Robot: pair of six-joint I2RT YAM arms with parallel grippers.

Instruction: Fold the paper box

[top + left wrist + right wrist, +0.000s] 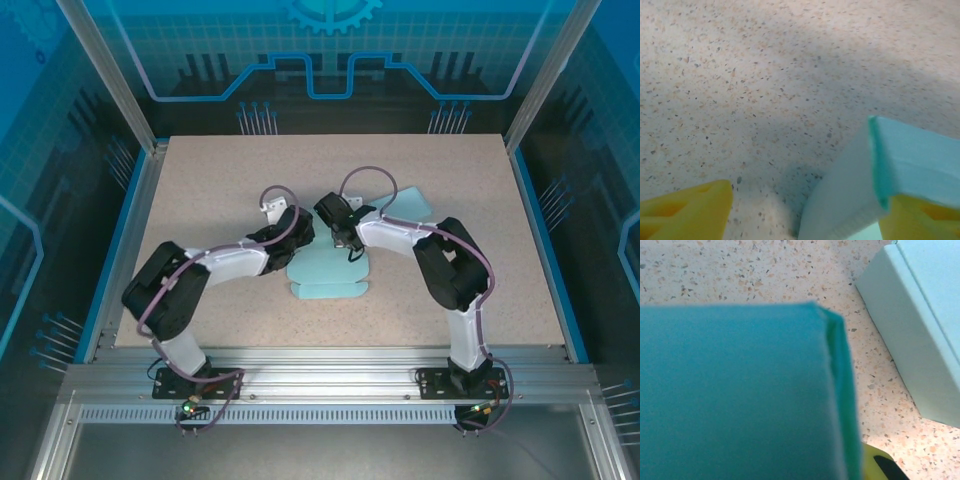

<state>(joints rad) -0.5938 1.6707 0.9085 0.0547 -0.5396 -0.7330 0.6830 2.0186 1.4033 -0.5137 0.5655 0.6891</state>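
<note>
The light teal paper box (328, 278) lies partly flat at the table's middle, and another panel (405, 200) of it reaches toward the back right. My left gripper (300, 238) is at the box's left edge. Its yellow fingers (687, 207) stand wide apart and open, and a raised box flap (860, 180) leans against the right finger (920, 220). My right gripper (347, 242) is over the box's centre, shut on a teal panel (740, 395) that hides its jaws apart from one yellow finger (879, 462). A paler box wall (915, 335) lies beyond.
The speckled beige tabletop (220, 180) has free room all around the box. Blue edging and aluminium frame rails (330, 365) border the table. Both arms bend inward from their bases at the near edge.
</note>
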